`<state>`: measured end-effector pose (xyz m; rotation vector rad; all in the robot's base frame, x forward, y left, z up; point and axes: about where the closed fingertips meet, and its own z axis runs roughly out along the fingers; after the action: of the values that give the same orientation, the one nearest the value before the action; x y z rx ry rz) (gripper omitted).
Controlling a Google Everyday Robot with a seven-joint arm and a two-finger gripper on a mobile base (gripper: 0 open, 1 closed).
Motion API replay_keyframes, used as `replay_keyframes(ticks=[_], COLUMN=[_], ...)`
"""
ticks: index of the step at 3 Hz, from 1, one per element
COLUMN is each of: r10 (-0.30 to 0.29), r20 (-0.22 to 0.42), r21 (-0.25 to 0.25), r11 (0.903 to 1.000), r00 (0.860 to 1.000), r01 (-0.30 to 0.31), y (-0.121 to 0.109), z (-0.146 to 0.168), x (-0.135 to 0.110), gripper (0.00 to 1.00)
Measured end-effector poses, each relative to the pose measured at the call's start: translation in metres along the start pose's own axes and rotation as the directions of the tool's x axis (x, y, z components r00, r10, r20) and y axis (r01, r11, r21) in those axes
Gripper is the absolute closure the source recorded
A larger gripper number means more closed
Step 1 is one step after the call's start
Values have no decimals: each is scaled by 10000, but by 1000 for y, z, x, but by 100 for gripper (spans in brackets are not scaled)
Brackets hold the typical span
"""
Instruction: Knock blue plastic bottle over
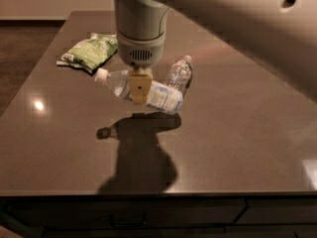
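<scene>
The blue plastic bottle (161, 97) is clear with a white cap (101, 75) and a blue-and-white label. It is nearly horizontal, cap to the left, and held above the dark table (237, 133), with its shadow on the table below it. My gripper (139, 89) hangs from the grey wrist straight above and is shut across the bottle's middle. One tan finger (139, 86) covers the bottle's front side. The bottle's base end is close to the smaller bottle; I cannot tell if they touch.
A smaller clear ridged bottle (179, 75) lies just behind and right of the held bottle. A green snack bag (89, 51) lies at the back left. The table's front edge (158, 193) runs along the bottom, with drawers below.
</scene>
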<state>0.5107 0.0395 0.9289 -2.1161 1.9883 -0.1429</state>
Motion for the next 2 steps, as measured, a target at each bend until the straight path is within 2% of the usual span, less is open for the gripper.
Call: replay_keyframes(ticks=[1,2], r10=[-390,-626], r20=[-671,-1112], r21=[-91,-226], r11=[9992,9979], r00=[9970,9918], r01=[385,605], y=[9,18], z=[12,23], x=[3,4], gripper=[100,86])
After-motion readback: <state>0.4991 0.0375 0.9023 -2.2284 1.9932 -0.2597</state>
